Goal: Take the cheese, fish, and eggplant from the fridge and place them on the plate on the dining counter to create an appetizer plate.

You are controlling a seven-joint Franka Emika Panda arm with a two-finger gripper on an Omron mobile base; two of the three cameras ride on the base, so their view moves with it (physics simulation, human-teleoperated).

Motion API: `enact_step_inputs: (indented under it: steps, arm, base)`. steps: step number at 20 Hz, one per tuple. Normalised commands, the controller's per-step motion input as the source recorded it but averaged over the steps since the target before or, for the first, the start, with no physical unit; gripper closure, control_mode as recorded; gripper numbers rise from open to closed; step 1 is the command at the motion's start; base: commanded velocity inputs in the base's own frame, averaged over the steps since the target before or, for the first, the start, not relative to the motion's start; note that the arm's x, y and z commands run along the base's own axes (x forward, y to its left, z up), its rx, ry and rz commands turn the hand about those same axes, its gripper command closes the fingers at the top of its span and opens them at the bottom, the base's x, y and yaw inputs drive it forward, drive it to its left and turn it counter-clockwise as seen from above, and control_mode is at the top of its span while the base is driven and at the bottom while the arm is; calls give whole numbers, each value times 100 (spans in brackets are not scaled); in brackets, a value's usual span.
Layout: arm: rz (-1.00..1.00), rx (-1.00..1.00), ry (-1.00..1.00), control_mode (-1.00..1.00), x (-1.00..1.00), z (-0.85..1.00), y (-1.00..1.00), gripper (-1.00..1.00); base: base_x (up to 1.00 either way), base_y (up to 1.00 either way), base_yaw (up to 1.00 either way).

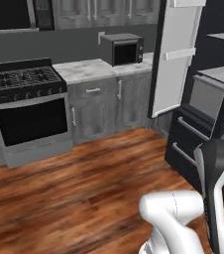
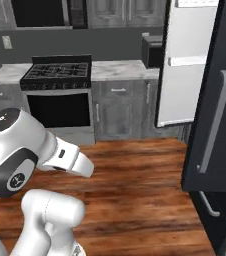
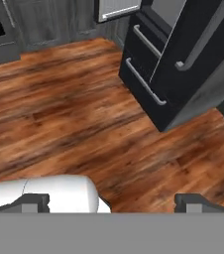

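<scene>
Hand view shows my end effector (image 3: 111,201) wide open and empty over the wood floor (image 3: 59,119), so I should reach up into the fridge (image 3: 183,64) on the right for the food.

Fridge (image 2: 210,125) black; floor (image 1: 74,188) red-brown streaked wood; stove (image 1: 27,106) black-grey.

Bare wooden floor (image 3: 74,124) lies open from 9 to 12 o'clock; the open-doored fridge (image 3: 183,59) blocks 1 to 3 o'clock.
</scene>
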Motion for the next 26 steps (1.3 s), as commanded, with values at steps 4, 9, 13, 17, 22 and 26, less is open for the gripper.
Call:
enact_step_inputs:
  steps: [4, 9, 13, 17, 22, 26]
  arm:
    - [0, 0, 0, 100, 0, 0, 0, -100]
    - [0, 0, 0, 100, 0, 0, 0, -100]
    - [0, 0, 0, 100, 0, 0, 0, -100]
    - [0, 0, 0, 100, 0, 0, 0, -100]
    - [0, 0, 0, 100, 0, 0, 0, -100]
    - [0, 0, 0, 100, 0, 0, 0, -100]
  base:
    - [100, 0, -55]
    - [88, 2, -63]
    - [62, 27, -72]
    - [45, 69, -72]
    - [37, 84, -71]
    - [32, 95, -65]
